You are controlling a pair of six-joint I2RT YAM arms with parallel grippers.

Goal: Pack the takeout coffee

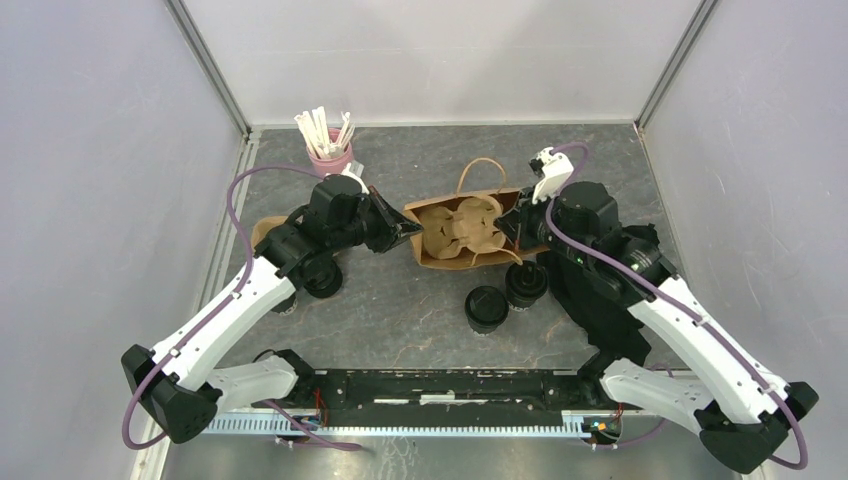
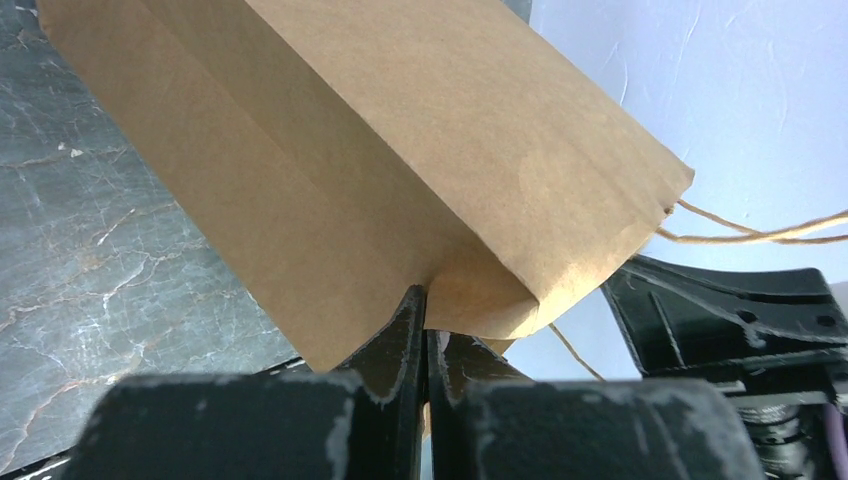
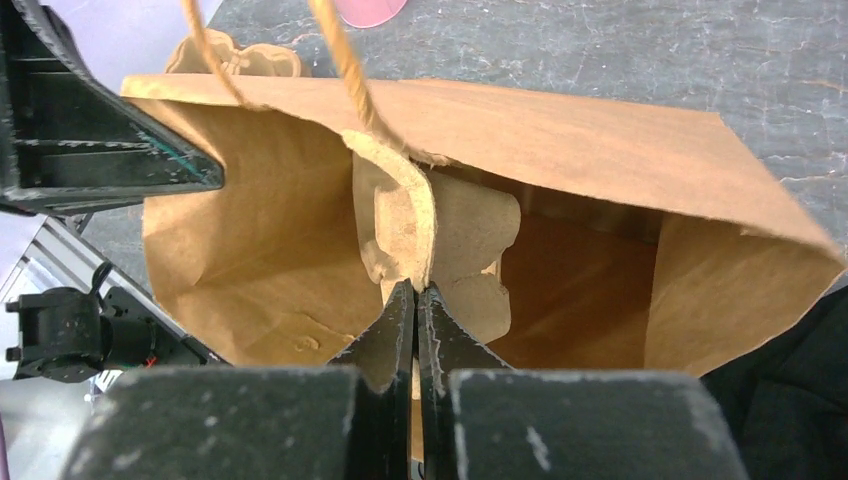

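On grey marbled tabletop [image 1: 420,320]: brown paper bag with twine handles [image 1: 440,262], open, mid-table, moulded brown cardboard tray [image 1: 462,232] inside. Far left, well apart: upright pink cup [image 1: 330,162] holding white sticks [image 1: 322,128].

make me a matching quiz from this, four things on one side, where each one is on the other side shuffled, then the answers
Things
1. paper bag
2. pink cup
3. lidded coffee cups
4. cup carrier

Places
A. inside the bag
B. at the back, left of the bag
C. standing just on the near side of the bag
D. pinched at its left end by the left gripper

Pairs: 1-D, 2-B, 3-C, 4-A
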